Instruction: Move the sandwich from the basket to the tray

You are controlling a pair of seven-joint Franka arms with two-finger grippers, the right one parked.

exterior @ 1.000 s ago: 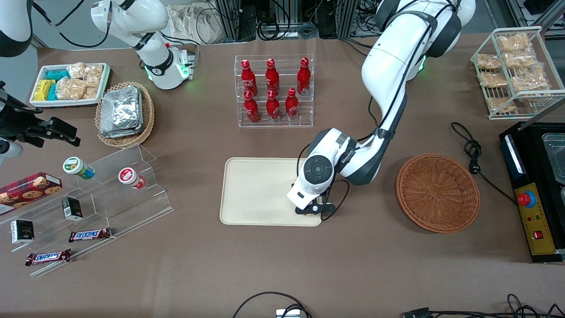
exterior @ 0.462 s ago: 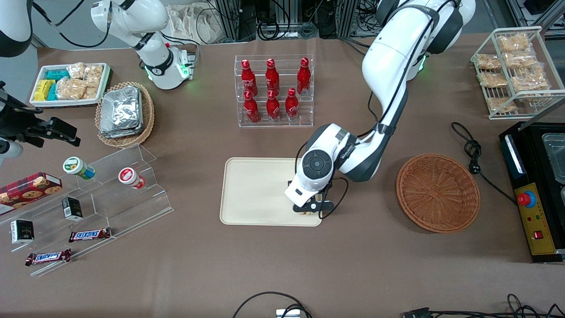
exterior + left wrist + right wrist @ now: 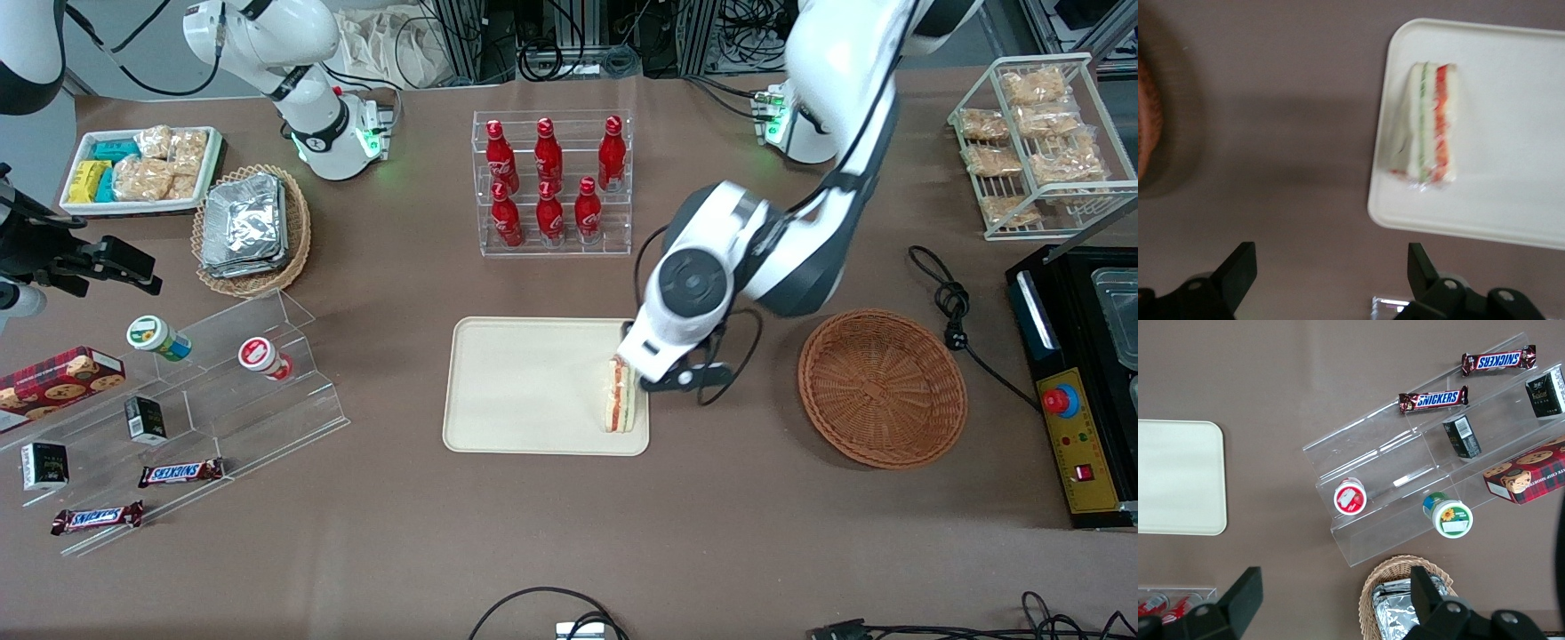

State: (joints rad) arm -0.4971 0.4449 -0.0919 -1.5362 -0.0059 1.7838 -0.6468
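Now, going left to right across the front view, the cream rectangular tray point(image 3: 524, 391) sits at the centre of the brown table point(image 3: 533, 542). The sandwich point(image 3: 620, 404) lies on the tray, near the tray's right edge, with its red and green filling stripes facing up. Nothing grips it.

Just right of the sandwich and above the table hangs the left arm's gripper point(image 3: 680, 380), under the rounded white wrist, over the strip of bare table between the tray and the basket. In the left wrist view the two black fingers point(image 3: 1238, 270) stand wide apart with nothing between them, and the sandwich point(image 3: 1429, 123) shows on the tray point(image 3: 1511, 200) with a gap of table between it and the fingers.

Further right in the front view, the round reddish-brown wicker basket point(image 3: 882, 388) rests on the table, well apart from the tray, and holds nothing.
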